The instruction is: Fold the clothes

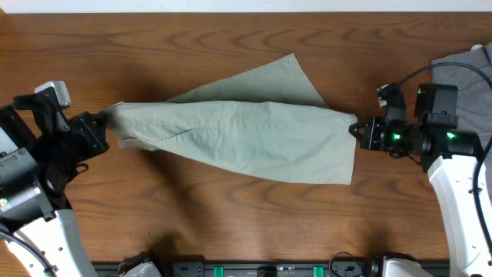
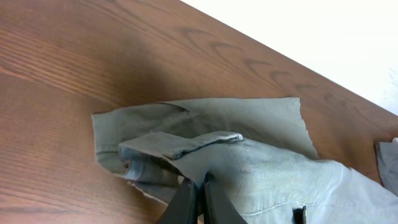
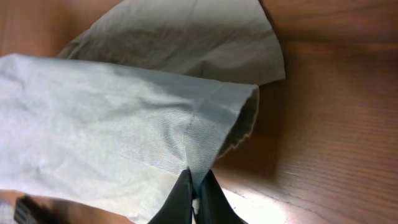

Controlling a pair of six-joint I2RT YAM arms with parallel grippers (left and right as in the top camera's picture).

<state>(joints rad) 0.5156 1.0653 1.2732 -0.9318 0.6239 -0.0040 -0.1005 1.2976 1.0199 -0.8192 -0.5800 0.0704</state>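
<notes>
The pale khaki-green shorts [image 1: 246, 131] hang stretched between my two grippers above the wooden table [image 1: 231, 208]. My left gripper [image 1: 104, 123] is shut on the waistband end; in the left wrist view its jaws [image 2: 200, 183] pinch the cloth [image 2: 249, 162] near a stitched pocket seam. My right gripper [image 1: 355, 128] is shut on a leg hem; in the right wrist view its jaws [image 3: 194, 180] pinch the hem [image 3: 155, 130]. The other leg [image 1: 269, 81] trails toward the far side.
A darker grey garment [image 1: 469, 69] lies at the table's far right, behind my right arm; its edge shows in the left wrist view [image 2: 387, 165]. The table's front edge holds black mounts [image 1: 261, 269].
</notes>
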